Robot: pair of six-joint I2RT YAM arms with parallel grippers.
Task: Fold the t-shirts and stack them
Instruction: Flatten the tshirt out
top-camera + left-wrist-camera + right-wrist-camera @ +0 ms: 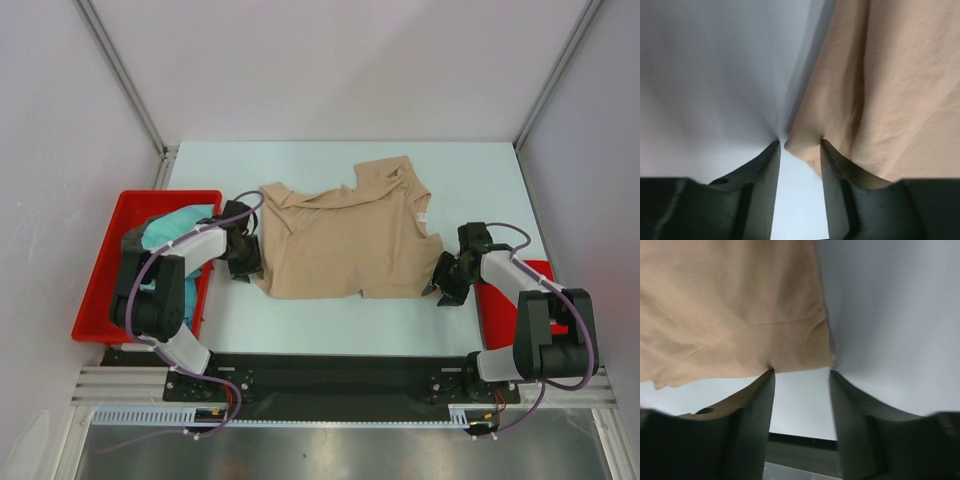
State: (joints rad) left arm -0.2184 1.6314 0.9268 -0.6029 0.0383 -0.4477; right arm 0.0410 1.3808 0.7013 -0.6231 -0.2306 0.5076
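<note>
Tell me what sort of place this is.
Probably a robot lab booth: white panel walls on metal framing, two arms bolted to a black base, a tan shirt and red tray on a table.

**Three views, one shirt in common**

My overhead camera sits above and behind the arm bases [200, 380] and looks down on the whole bench [330, 320]. The left wrist camera looks out past the left gripper [799, 144], very near the surface, onto an edge of the tan-beige t-shirt [890, 90]. The right wrist camera looks past the right gripper [801, 372] at the opposite edge. All three views share that shirt.
</note>
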